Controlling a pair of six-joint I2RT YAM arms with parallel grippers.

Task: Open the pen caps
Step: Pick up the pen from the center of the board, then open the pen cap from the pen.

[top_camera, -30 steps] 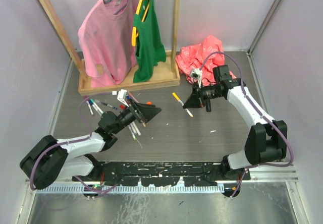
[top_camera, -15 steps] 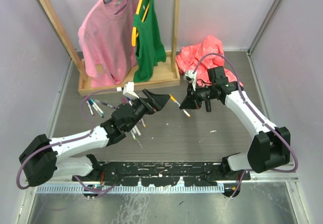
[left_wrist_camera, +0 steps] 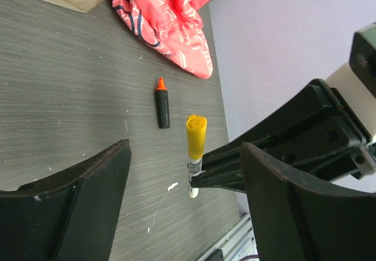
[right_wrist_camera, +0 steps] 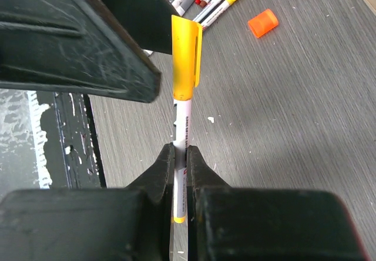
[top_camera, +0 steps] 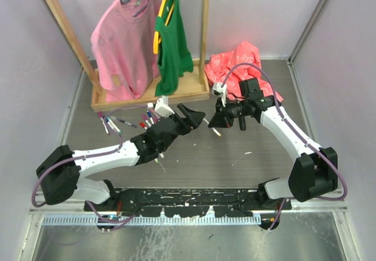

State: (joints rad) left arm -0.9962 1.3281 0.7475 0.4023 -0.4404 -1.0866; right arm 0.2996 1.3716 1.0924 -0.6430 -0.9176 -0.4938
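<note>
In right gripper (right_wrist_camera: 180,150), pen (right_wrist_camera: 181,123), yellow cap (right_wrist_camera: 184,55) on

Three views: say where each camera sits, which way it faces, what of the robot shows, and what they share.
Top external: above and behind the robot, looking down on the table; left arm, right arm, left gripper, right gripper show.
Left wrist: on the left arm, looking past its open fingers at the yellow-capped pen.
Right wrist: on the right arm, looking along its shut fingers toward the left gripper.
Shared: all show that pen, held by the right gripper, cap between the left gripper's fingers.
</note>
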